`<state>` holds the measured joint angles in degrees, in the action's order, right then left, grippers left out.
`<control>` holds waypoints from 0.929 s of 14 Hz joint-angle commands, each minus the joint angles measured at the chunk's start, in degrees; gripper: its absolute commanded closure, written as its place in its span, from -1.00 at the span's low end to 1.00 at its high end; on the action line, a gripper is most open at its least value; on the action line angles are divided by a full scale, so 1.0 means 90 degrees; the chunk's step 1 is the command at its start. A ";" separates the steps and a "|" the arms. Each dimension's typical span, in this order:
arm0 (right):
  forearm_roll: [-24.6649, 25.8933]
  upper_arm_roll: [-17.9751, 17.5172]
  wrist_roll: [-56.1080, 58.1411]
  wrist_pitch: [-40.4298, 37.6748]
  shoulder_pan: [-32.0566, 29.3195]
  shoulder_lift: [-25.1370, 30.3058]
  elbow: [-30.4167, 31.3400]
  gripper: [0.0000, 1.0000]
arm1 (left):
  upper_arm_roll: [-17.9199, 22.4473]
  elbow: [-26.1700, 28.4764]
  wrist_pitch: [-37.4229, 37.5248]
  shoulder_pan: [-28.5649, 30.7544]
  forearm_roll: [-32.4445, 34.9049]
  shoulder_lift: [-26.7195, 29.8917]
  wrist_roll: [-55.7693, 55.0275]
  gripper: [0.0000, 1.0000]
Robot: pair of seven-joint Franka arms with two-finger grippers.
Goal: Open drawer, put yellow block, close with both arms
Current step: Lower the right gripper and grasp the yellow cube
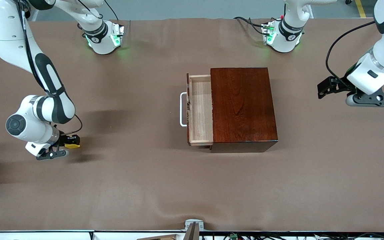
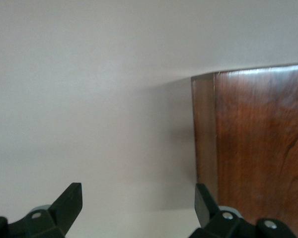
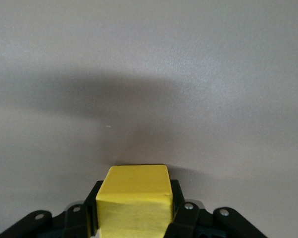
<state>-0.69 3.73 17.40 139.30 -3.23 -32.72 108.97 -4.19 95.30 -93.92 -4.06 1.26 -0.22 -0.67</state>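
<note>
The mahogany box [image 1: 243, 108] stands mid-table. Its drawer [image 1: 200, 111] is pulled out toward the right arm's end, showing a bare-wood tray and a white U-shaped handle [image 1: 182, 109]. The tray looks empty. My right gripper [image 1: 69, 142] is shut on the yellow block [image 1: 72, 145] low over the table at the right arm's end; the block fills the space between its fingers in the right wrist view [image 3: 134, 198]. My left gripper [image 1: 325, 87] is open and empty, up in the air at the left arm's end; its wrist view shows the box's corner [image 2: 258, 144].
The table is covered with brown paper [image 1: 138, 186]. The two green-lit arm bases [image 1: 103, 38] [image 1: 282, 36] stand along the edge farthest from the front camera. A small metal bracket [image 1: 193, 225] sits at the nearest edge.
</note>
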 commanded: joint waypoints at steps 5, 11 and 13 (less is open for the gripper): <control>-0.0031 -0.0092 -0.0204 -0.2719 -0.0002 0.1436 -0.1041 1.00 | -0.0043 -0.0753 0.0602 0.0256 0.0045 -0.0024 0.0505 -1.00; -0.0001 -0.0112 -0.1471 -0.5300 0.0718 0.2024 -0.2682 1.00 | -0.0043 -0.0891 0.0592 0.0246 0.0133 -0.0210 0.0299 -1.00; -0.0031 -0.0122 -0.2466 -0.5449 0.1381 0.1995 -0.2869 1.00 | -0.0043 -0.0891 0.0563 0.0256 0.0075 -0.0220 0.0290 -1.00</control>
<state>-1.03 2.40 2.80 91.72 3.87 -13.34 85.66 -4.18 89.12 -89.88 -2.27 1.67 -1.42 2.31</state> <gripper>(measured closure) 0.445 0.000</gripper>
